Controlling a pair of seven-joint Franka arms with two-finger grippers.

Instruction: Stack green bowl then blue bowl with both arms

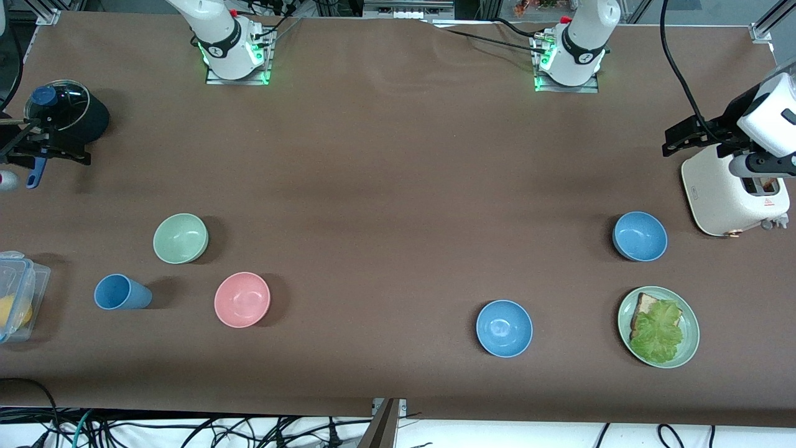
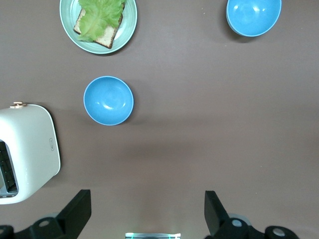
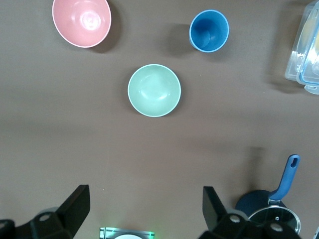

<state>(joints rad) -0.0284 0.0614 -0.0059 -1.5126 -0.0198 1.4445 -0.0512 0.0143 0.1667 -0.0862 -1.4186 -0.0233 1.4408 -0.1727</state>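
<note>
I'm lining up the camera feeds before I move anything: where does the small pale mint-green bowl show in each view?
Front view: the small round pale mint-green bowl sits toward the right arm's end of the table, farther from the camera than the round pink bowl.
Left wrist view: not in it.
Right wrist view: the bowl is near the middle of the picture.
Shared landmark: the pink bowl and blue plastic cup beside it.

Clearly a robotics lab, staged as a kitchen: two white arm bases [image 1: 233, 46] bolted to a brown-covered table [image 1: 385, 186], green status lights glowing, loose cables [image 1: 186, 429] trailing along the edge, kitchen props like a toaster [image 1: 731, 196] laid out.
</note>
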